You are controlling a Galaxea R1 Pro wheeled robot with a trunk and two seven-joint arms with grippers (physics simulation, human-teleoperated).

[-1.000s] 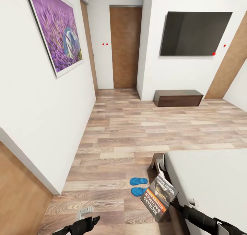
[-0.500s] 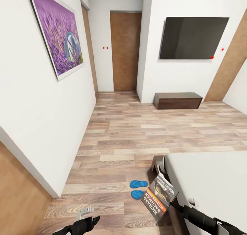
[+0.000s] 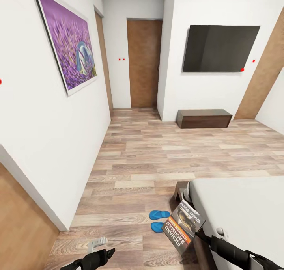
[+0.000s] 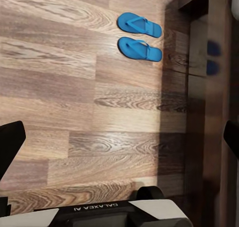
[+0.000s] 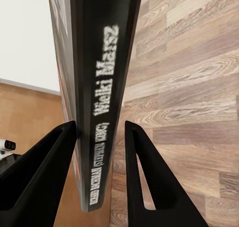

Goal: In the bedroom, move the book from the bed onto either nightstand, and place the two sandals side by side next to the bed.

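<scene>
I am standing in the bedroom, looking down over both my arms, and I am placing everything by the bed (image 3: 244, 215). The bed, a large low one with a pale mattress and a dark wooden frame, is lying at my right, with wood-plank floor (image 3: 157, 151) stretching beyond its foot to white walls. On the far wall beyond the bed a dark television (image 3: 221, 48) is hanging above a low dark brown cabinet (image 3: 204, 118); whether this is a nightstand I cannot tell. A purple framed picture (image 3: 67, 49) is hanging on the wall across the floor from the bed.

My right pincer (image 5: 99, 177) is holding the book (image 3: 183, 226) just off the bed's near corner, over the floor. Its two fingers are closing on the book's spine, one on each cover, so they are parted only by the book's thickness. My left pincer (image 3: 98, 244) is hanging over bare floor, well apart from the bed, with nothing between its fingers; they seem parted, but I cannot tell how far.

The two sandals (image 3: 159, 220), bright blue, are lying side by side on the floor just beside the bed's corner.

I am judging the sandals done. The book is off the bed, but carrying it to a nightstand and setting it down is what is left.
</scene>
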